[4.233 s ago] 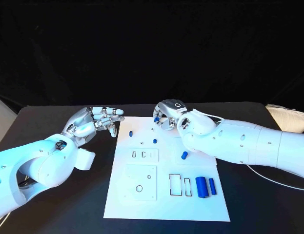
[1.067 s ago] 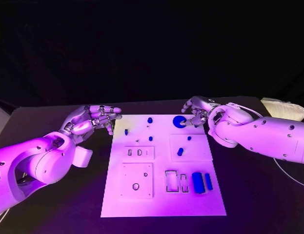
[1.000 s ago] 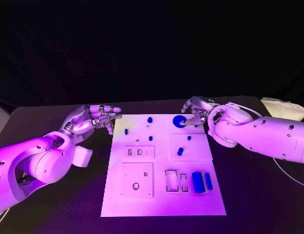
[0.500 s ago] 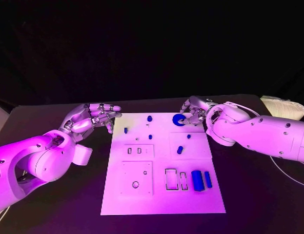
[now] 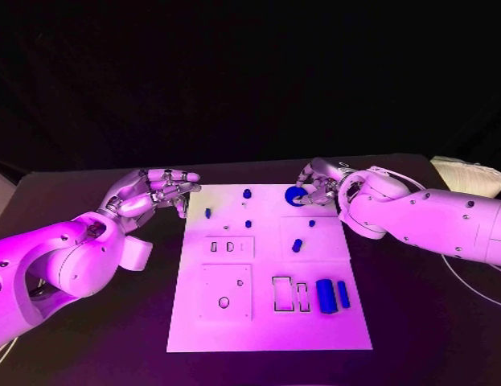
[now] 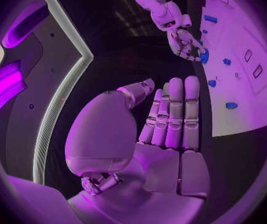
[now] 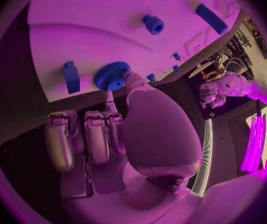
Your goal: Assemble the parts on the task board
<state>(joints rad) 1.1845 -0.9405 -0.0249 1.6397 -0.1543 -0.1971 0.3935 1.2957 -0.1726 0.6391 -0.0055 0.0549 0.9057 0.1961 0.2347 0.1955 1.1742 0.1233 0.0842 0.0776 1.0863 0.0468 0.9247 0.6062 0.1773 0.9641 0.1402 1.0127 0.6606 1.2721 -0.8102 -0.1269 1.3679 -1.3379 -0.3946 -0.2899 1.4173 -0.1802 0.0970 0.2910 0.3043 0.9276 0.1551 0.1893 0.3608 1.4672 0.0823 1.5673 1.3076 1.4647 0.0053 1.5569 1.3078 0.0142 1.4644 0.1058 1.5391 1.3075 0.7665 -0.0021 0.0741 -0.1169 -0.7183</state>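
1. The right hand covers the right side of the blue gear in the head view; whether its fingers clamp the gear cannot be told.
2. The small blue parts in the task board's upper area are short and stubby.

Magenta-violet light washes the whole scene; the task board glows brightest against a near-black backdrop and dark table. Soft glare sits on the white arm shells. Both wrist views bulge fisheye-style, straight board edges curving, with rims darkening; their far details seem slightly soft, perhaps out of focus
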